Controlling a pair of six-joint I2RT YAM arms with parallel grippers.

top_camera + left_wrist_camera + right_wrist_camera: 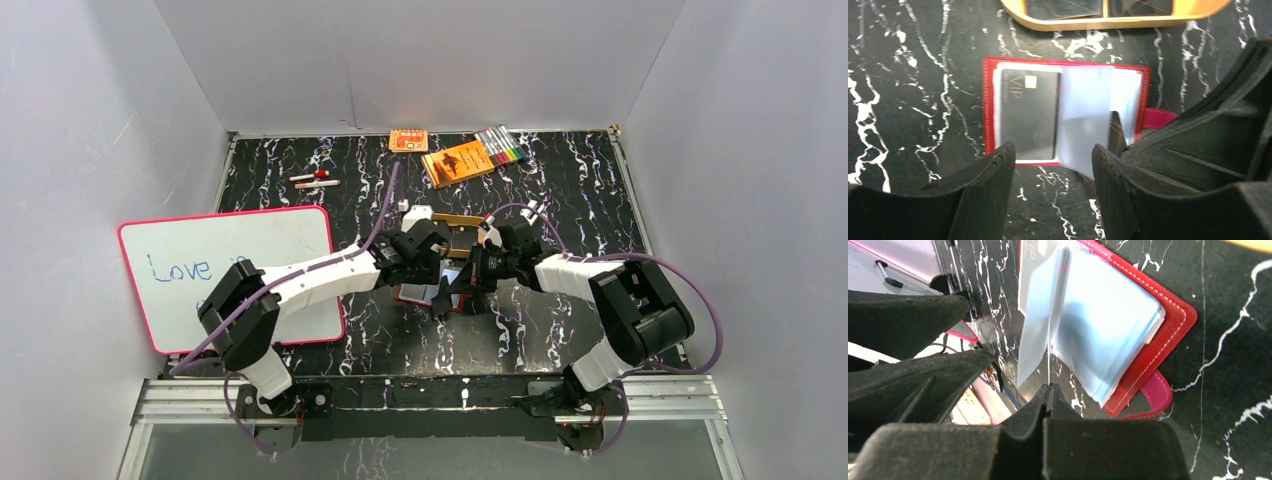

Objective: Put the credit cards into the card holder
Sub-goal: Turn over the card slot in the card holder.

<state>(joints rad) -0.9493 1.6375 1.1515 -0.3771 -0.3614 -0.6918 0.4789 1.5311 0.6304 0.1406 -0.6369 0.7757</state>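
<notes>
The red card holder (pixel 989 110) lies open on the black marbled table. A black credit card (pixel 1029 115) printed "VIP" sits in its left clear sleeve. My left gripper (pixel 1053 150) hovers open just in front of the holder's near edge, with nothing between its fingers. My right gripper (pixel 1048 387) is shut on a thin dark card and holds it at one clear sleeve (pixel 1040 330) that is lifted off the holder (pixel 1168 335). The snap tab (pixel 1155 395) sticks out at the right. In the top view both grippers (pixel 425 262) (pixel 470 275) meet over the holder (pixel 415 294).
A tan-yellow oval tray (pixel 1108 21) with dark flat cards in it stands just beyond the holder. A whiteboard (pixel 240 270) lies at the left. Orange packets (pixel 460 162), a marker set (pixel 500 145) and two pens (pixel 315 180) lie along the back.
</notes>
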